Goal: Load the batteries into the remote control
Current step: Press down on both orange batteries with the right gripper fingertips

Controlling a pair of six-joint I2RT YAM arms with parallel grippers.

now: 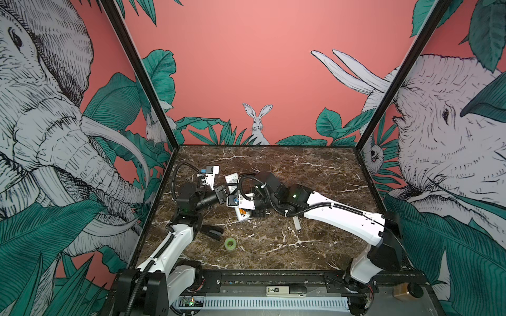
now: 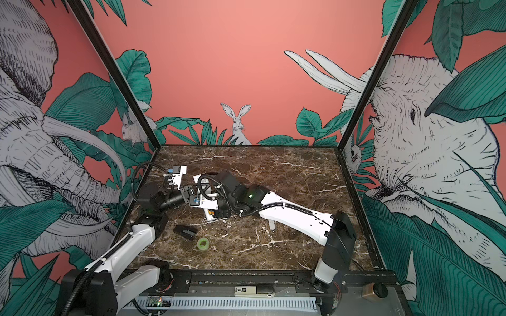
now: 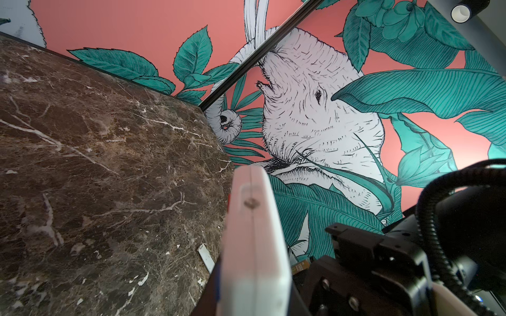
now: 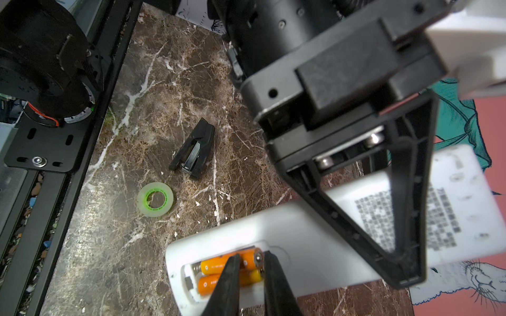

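Closely, the right gripper (image 4: pixel 250 276) stands with its jaws drawn narrow about the silvery end of the upper of two batteries (image 4: pixel 216 266). Both lie side by side in the open bay of the remote (image 4: pixel 301 232), and whether the jaws pinch that end cannot be told. Around them, the left gripper (image 3: pixel 254 295) is clamped across the remote's middle, back up, left of the middle of the table (image 4: pixel 164 95). Nearer the front lie a black stapler (image 4: pixel 193 149), a tape roll (image 4: pixel 155 199) and, to the right, a grey cover (image 1: pixel 296 223).
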